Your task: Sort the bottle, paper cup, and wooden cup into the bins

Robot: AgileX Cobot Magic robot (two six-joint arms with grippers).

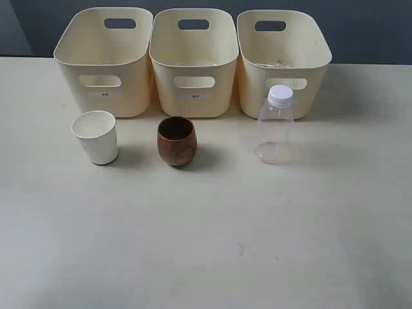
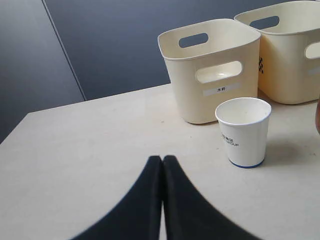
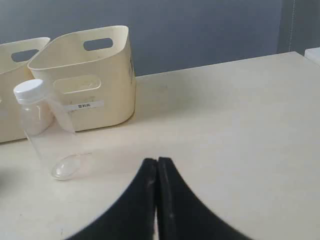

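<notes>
We see the bottle [image 1: 275,125] at right, the wooden cup [image 1: 176,140] centre and the paper cup [image 1: 96,137] left, upright on the bench [image 1: 206,244] near the bins [image 1: 193,64]; our left tool [image 2: 162,159] and right tool [image 3: 157,161] are closed tight, empty.

clear plastic bottle [image 1: 275,125], grained wooden cup [image 1: 176,141]

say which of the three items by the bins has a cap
The bottle, rightmost: white screw cap; the paper cup and wooden cup stand open.
</notes>
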